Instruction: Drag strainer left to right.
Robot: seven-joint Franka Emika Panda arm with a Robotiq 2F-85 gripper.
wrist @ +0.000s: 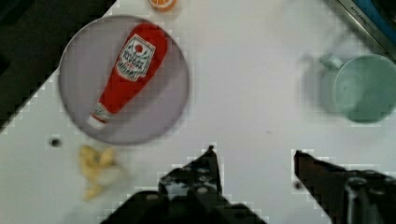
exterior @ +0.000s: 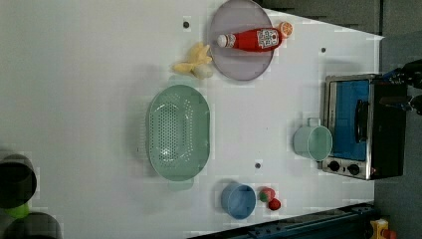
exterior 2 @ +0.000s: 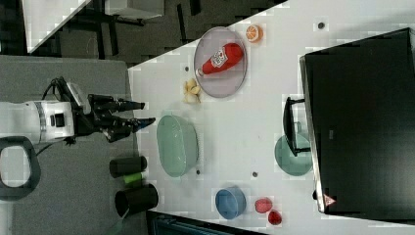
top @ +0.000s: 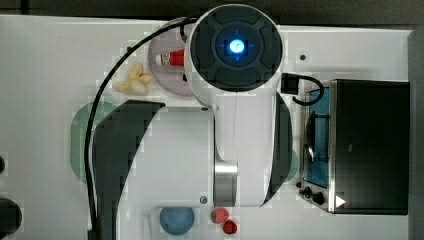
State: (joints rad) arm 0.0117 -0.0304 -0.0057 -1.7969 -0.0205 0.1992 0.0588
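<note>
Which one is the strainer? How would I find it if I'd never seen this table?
In the left view, start at the grey plate with the ketchup bottle. Just below lies the strainer: a big mint-green oval full of tiny holes, unlike the smaller mint mug.

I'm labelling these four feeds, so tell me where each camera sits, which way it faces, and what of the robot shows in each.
Top view: overhead, straight down; the arm's white body covers the middle of the table.
Left view: high, looking down on the strainer; no arm.
Right view: high, off to one side; the gripper, jaws open, hangs beside the strainer.
Wrist view: on the wrist, facing the table past the gripper.
Shared: the ketchup bottle on its plate, and the mug, appear in the left, right and wrist views.
</note>
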